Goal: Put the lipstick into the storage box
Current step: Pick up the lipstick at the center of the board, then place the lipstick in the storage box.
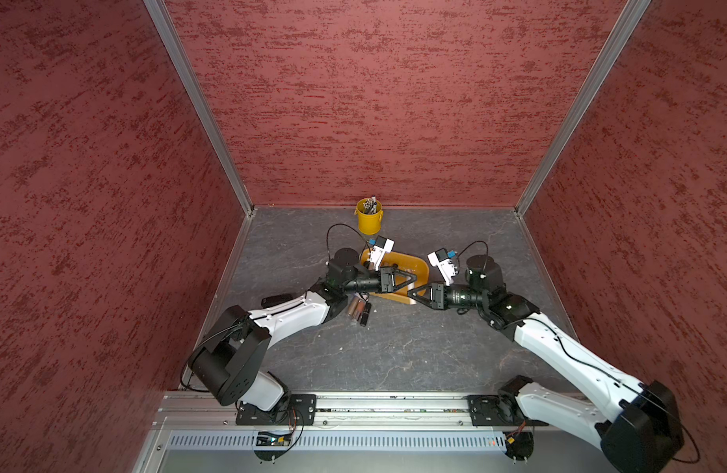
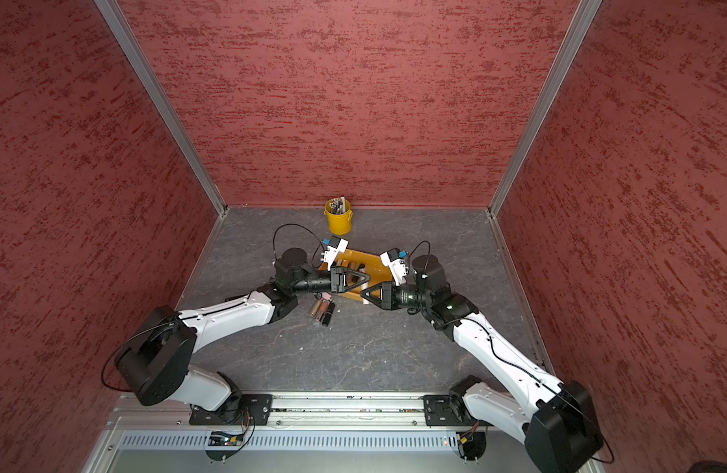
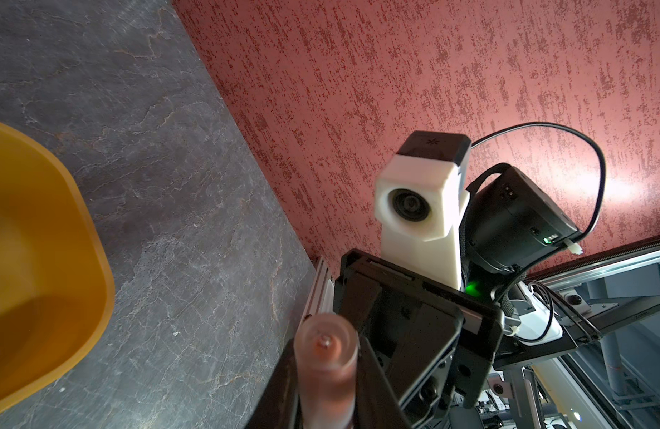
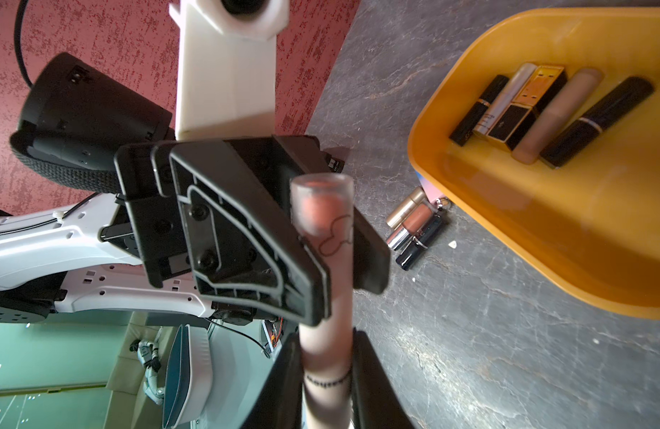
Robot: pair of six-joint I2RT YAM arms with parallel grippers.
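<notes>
Inside the storage box (image 4: 544, 241) lie five lipsticks (image 4: 555, 115); loose lipsticks (image 4: 414, 230) lie on the counter (image 4: 469, 353) just beside it. Nearby, left tool (image 4: 337, 278) and right tool (image 4: 326, 379) both clamp one pink lipstick (image 4: 322, 208).

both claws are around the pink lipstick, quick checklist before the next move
1. Left claw shut on the pink lipstick: ok.
2. Right claw released it: cannot tell, it flanks the tube closely.
3. Storage box has bare floor left: ok.
4. Five lipsticks lying flat inside it: ok.
5. Loose lipsticks outside the box, apart from both claws: ok.
</notes>
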